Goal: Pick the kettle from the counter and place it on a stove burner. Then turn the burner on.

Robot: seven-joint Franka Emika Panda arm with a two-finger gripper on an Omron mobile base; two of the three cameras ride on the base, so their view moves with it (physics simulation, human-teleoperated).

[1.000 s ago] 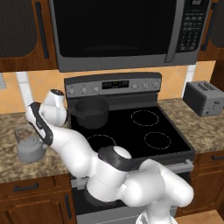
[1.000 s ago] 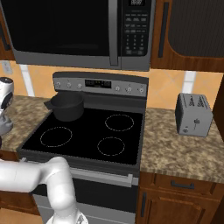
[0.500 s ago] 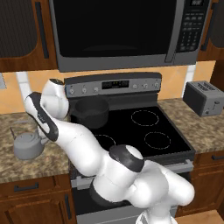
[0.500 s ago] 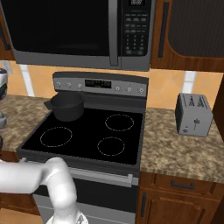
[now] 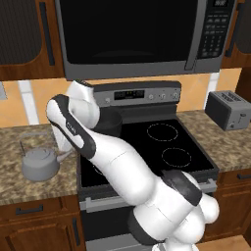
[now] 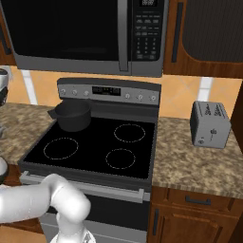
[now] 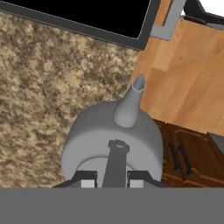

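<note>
The mottled brown countertop (image 5: 29, 184) carries the grey kettle (image 5: 40, 164) left of the stove; a toaster (image 6: 210, 124) stands on its right part.

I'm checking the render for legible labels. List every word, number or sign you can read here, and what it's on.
None can be read.
Microwave keypad: pale button marks, too small to read.
Stove display: light digits, blurred.
Toaster: no marking legible.
Kettle: no text.
</note>
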